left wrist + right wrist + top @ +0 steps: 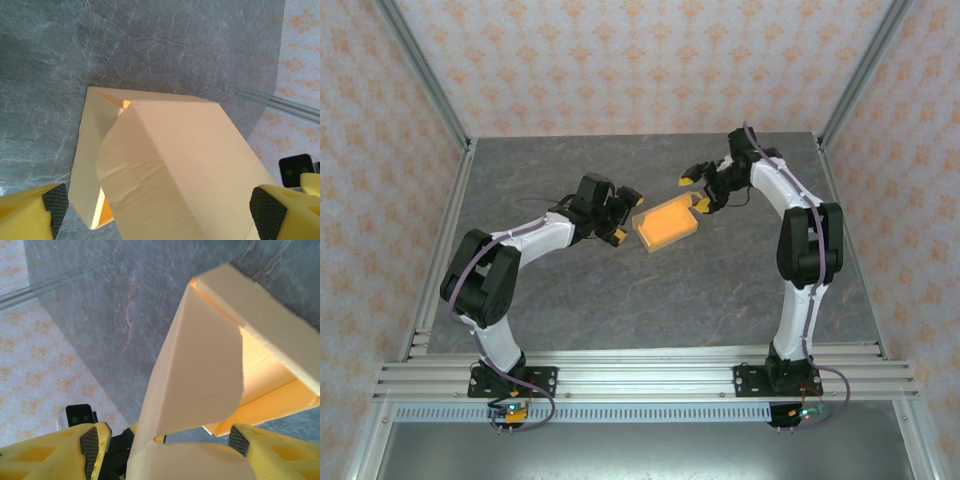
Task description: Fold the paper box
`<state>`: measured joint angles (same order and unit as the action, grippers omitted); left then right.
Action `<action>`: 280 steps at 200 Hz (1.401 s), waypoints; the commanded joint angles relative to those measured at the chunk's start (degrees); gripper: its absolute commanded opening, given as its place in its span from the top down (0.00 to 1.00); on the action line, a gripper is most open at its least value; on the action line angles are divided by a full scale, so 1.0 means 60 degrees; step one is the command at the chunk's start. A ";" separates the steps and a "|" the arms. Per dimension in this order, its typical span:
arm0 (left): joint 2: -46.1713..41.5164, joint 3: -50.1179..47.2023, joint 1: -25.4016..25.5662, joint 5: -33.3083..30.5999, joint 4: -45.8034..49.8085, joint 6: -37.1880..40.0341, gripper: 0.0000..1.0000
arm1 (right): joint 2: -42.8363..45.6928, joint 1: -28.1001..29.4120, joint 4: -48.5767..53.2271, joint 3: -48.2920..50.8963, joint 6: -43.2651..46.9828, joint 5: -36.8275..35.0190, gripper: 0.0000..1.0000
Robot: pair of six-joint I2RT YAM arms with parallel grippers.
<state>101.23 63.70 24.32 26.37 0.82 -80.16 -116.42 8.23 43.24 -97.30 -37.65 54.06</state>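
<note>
The paper box, light orange-tan cardboard partly folded into a shallow tray, lies mid-table between both arms. My left gripper sits at its left end, jaws wide. In the left wrist view the box spans the gap of the gripper, and a creased rounded flap curls over its near end; the pads stand beside the cardboard without pinching it. My right gripper hovers at the box's far right corner. There, the gripper is open around an upright rounded flap, pads clear of it.
The grey stone-patterned table is walled by orange-patterned panels on three sides, with metal posts at the back corners. Aluminium rails carrying both arm bases run along the near edge.
</note>
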 commanded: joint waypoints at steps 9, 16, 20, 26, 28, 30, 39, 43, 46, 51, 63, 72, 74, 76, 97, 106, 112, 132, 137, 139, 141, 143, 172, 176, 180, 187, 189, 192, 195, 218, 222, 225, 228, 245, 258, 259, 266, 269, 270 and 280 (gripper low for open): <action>0.0018 0.0577 0.0202 0.0049 -0.0188 -0.0361 0.08 | -0.0475 -0.0127 0.1026 -0.0531 0.1050 -0.0739 0.30; 0.0093 0.0703 0.0237 0.0085 -0.0170 -0.0402 0.10 | -0.0544 -0.0123 0.0898 -0.0577 0.1015 -0.0707 0.30; 0.0121 0.0751 0.0257 0.0095 -0.0143 -0.0422 0.10 | -0.0588 -0.0126 0.0818 -0.0605 0.1005 -0.0646 0.30; 0.0160 0.0814 0.0293 0.0075 -0.0137 -0.0465 0.11 | -0.0676 -0.0126 0.0718 -0.0656 0.0996 -0.0586 0.30; 0.0163 0.0832 0.0304 0.0070 -0.0107 -0.0482 0.11 | -0.0715 -0.0126 0.0710 -0.0698 0.0985 -0.0587 0.30; 0.0175 0.0848 0.0318 0.0061 -0.0093 -0.0494 0.12 | -0.0740 -0.0126 0.0697 -0.0731 0.0975 -0.0588 0.30; 0.0221 0.0907 0.0362 0.0046 -0.0058 -0.0566 0.14 | -0.0897 -0.0114 0.0647 -0.0838 0.0997 -0.0564 0.31; 0.0244 0.0932 0.0367 0.0041 -0.0055 -0.0583 0.15 | -0.0949 -0.0112 0.0607 -0.0873 0.1034 -0.0525 0.32; 0.0259 0.0943 0.0382 0.0043 -0.0070 -0.0585 0.15 | -0.1001 -0.0112 0.0579 -0.0906 0.1057 -0.0508 0.33; 0.0287 0.0964 0.0377 0.0043 -0.0051 -0.0599 0.16 | -0.1057 -0.0112 0.0556 -0.0947 0.1052 -0.0506 0.35; 0.0333 0.0964 0.0388 0.0022 -0.0089 -0.0664 0.19 | -0.1206 -0.0112 0.0539 -0.1016 0.1018 -0.0482 0.37; 0.0353 0.0930 0.0405 -0.0040 -0.0112 -0.0734 0.20 | -0.1236 -0.0097 0.0505 -0.1019 0.0944 -0.0388 0.39; 0.0354 0.0931 0.0413 -0.0051 -0.0109 -0.0751 0.21 | -0.1251 -0.0090 0.0488 -0.1024 0.0925 -0.0362 0.39; 0.0355 0.0927 0.0411 -0.0057 -0.0108 -0.0766 0.21 | -0.1243 -0.0084 0.0481 -0.1014 0.0905 -0.0341 0.39; 0.0468 0.0976 0.0457 -0.0066 -0.0205 -0.0893 0.22 | -0.1221 0.0039 0.0277 -0.0867 0.0722 -0.0222 0.41; 0.0514 0.1056 0.0497 -0.0059 -0.0219 -0.0897 0.22 | -0.1221 0.0080 0.0277 -0.0864 0.0673 -0.0179 0.41; 0.0547 0.1096 0.0534 -0.0071 -0.0220 -0.0893 0.22 | -0.1218 0.0120 0.0273 -0.0860 0.0642 -0.0139 0.42; 0.0618 0.1146 0.0599 0.0024 -0.0237 -0.0844 0.21 | -0.1178 0.0195 0.0144 -0.0746 0.0511 -0.0126 0.43; 0.0618 0.1119 0.0604 0.0071 -0.0226 -0.0801 0.19 | -0.1190 0.0209 0.0082 -0.0714 0.0488 -0.0112 0.43; 0.0608 0.1106 0.0605 0.0072 -0.0225 -0.0782 0.19 | -0.1181 0.0199 0.0075 -0.0717 0.0478 -0.0106 0.43; 0.0594 0.1081 0.0598 0.0076 -0.0225 -0.0759 0.18 | -0.1193 0.0197 0.0055 -0.0703 0.0468 -0.0097 0.43; 0.0572 0.1053 0.0593 0.0074 -0.0206 -0.0728 0.17 | -0.1207 0.0200 0.0047 -0.0688 0.0450 -0.0095 0.43; 0.0233 0.0622 0.0568 -0.0202 0.0257 -0.0223 0.07 | -0.1309 0.0188 0.0103 -0.0705 0.0527 -0.0071 0.44; 0.0200 0.0580 0.0571 -0.0226 0.0316 -0.0176 0.07 | -0.1300 0.0195 0.0125 -0.0717 0.0567 -0.0070 0.44; 0.0181 0.0526 0.0557 -0.0240 0.0360 -0.0145 0.07 | -0.1301 0.0195 0.0140 -0.0718 0.0635 -0.0111 0.43; 0.0166 0.0455 0.0555 -0.0260 0.0376 -0.0078 0.06 | -0.1327 0.0196 0.0234 -0.0736 0.0767 -0.0192 0.42; 0.0165 0.0435 0.0553 -0.0263 0.0376 -0.0074 0.06 | -0.1325 0.0192 0.0245 -0.0744 0.0796 -0.0229 0.41; 0.0164 0.0405 0.0551 -0.0277 0.0369 -0.0060 0.06 | -0.1324 0.0186 0.0276 -0.0747 0.0862 -0.0290 0.40; 0.0164 0.0388 0.0548 -0.0279 0.0362 -0.0058 0.05 | -0.1317 0.0182 0.0314 -0.0747 0.0934 -0.0362 0.39; 0.0152 0.0190 0.0549 -0.0370 0.0268 0.0026 0.01 | -0.1320 0.0180 0.0456 -0.0715 0.1604 -0.1043 0.34; 0.0143 0.0169 0.0553 -0.0404 0.0273 0.0045 0.00 | -0.1322 0.0181 0.0469 -0.0695 0.1690 -0.1106 0.34; 0.0129 0.0152 0.0557 -0.0441 0.0292 0.0078 0.00 | -0.1324 0.0170 0.0498 -0.0687 0.1767 -0.1160 0.33; 0.0121 0.0122 0.0550 -0.0473 0.0309 0.0100 0.00 | -0.1311 0.0167 0.0511 -0.0688 0.1828 -0.1168 0.33; 0.0091 0.0042 0.0565 -0.0597 0.0351 0.0118 0.00 | -0.1214 0.0152 0.0425 -0.0581 0.1992 -0.0974 0.31; 0.0128 0.0033 0.0554 -0.0570 0.0287 0.0128 0.00 | -0.1119 0.0130 0.0179 -0.0453 0.2082 -0.0974 0.30; 0.0139 0.0033 0.0550 -0.0571 0.0280 0.0138 0.00 | -0.1119 0.0126 0.0155 -0.0454 0.2091 -0.0978 0.30; 0.0148 0.0029 0.0559 -0.0581 0.0237 0.0160 0.00 | -0.1114 0.0108 0.0040 -0.0428 0.2189 -0.1045 0.30; 0.0150 0.0028 0.0559 -0.0606 0.0241 0.0162 0.00 | -0.1120 0.0097 -0.0021 -0.0425 0.2228 -0.1066 0.30; 0.0150 0.0023 0.0561 -0.0618 0.0243 0.0154 0.00 | -0.1134 0.0095 -0.0025 -0.0417 0.2237 -0.1083 0.30; 0.0186 -0.0018 0.0563 -0.0666 0.0159 0.0080 0.00 | -0.1192 0.0066 -0.0137 -0.0396 0.2318 -0.1273 0.29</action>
<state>104.66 64.64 27.73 24.64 1.52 -80.66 -123.42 9.21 44.10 -100.55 -26.92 49.25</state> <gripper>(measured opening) 0.997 0.700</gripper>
